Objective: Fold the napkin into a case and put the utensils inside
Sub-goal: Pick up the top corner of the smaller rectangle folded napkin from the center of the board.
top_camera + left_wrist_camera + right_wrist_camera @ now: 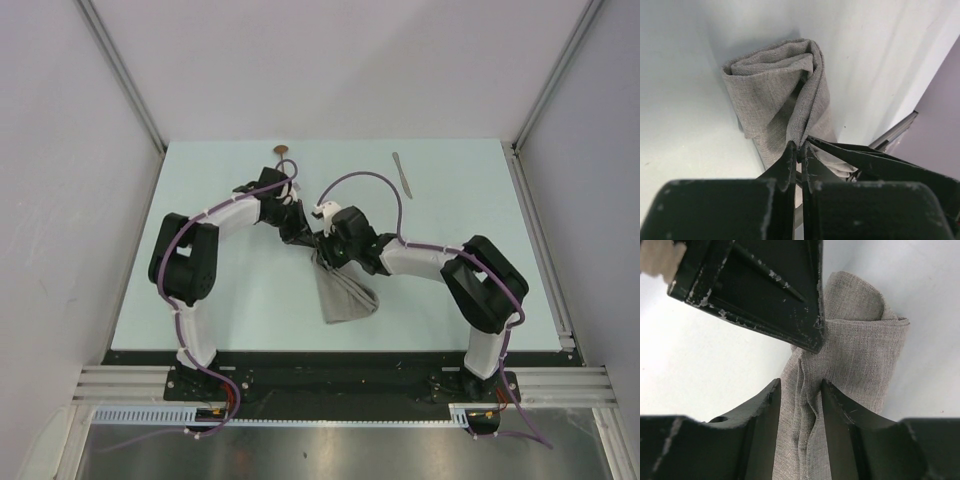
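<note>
Soft grey-beige woven napkin bunched centrally, upper end pinched by the left fingers and between the open right fingers; copper-bowled spoon and slim silver knife lie on the far desk, outside it

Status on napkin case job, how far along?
Done: napkin gathered into rough folds, no finished case. In hand: left tool pinches its top, right tool is open. To do: spoon and knife lie apart from it, not yet inside.
</note>
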Tool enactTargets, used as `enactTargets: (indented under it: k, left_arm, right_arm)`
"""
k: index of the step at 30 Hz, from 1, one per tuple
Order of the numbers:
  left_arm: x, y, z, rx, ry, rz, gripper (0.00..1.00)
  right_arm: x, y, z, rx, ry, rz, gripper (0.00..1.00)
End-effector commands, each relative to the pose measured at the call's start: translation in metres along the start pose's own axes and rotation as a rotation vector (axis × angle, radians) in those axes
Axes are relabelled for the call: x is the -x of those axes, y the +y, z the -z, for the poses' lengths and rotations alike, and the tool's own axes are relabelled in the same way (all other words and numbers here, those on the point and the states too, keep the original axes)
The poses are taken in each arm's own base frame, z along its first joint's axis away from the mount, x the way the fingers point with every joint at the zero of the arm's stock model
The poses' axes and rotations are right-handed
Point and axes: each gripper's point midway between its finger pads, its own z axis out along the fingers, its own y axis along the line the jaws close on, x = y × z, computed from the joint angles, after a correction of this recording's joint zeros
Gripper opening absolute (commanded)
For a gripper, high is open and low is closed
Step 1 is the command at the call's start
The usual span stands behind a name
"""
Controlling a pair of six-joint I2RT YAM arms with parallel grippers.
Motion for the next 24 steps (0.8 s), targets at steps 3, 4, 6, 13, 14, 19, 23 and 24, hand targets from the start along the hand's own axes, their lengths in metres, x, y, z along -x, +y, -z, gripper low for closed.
enactTargets:
  k: [3,4,6,13,14,19,23,24]
  left_arm:
    - [0.005,-0.019,0.011,-0.083,-0.01,0.014,0.0]
    - [0.006,-0.02,0.011,-0.086,-0.012,0.012,0.0]
    - [0.005,-0.02,0.011,-0.085,-0.011,0.013,0.0]
    - [0.004,-0.019,0.01,-0.089,-0.004,0.026,0.0]
    - [0.005,-0.019,0.01,-0.089,-0.007,0.023,0.0]
    - [0.004,-0.018,0.01,-0.091,-0.003,0.032,0.0]
    - [0.004,-0.017,0.009,-0.098,0.0,0.039,0.0]
    - [0.003,-0.017,0.009,-0.102,0.003,0.042,0.0]
  right_arm:
    - [0.032,-0.01,0.011,-0.156,-0.085,0.072,0.45]
    - [0.032,-0.01,0.011,-0.161,-0.087,0.076,0.46]
    - [0.034,-0.011,0.012,-0.205,-0.1,0.09,0.46]
    - [0.041,-0.008,0.015,-0.296,-0.137,0.137,0.45]
    - [0.043,-0.007,0.016,-0.3,-0.145,0.138,0.44]
    - [0.046,-0.006,0.016,-0.307,-0.161,0.132,0.38]
    - [0.049,-0.006,0.016,-0.31,-0.169,0.13,0.32]
    - [0.049,-0.007,0.016,-0.313,-0.171,0.131,0.32]
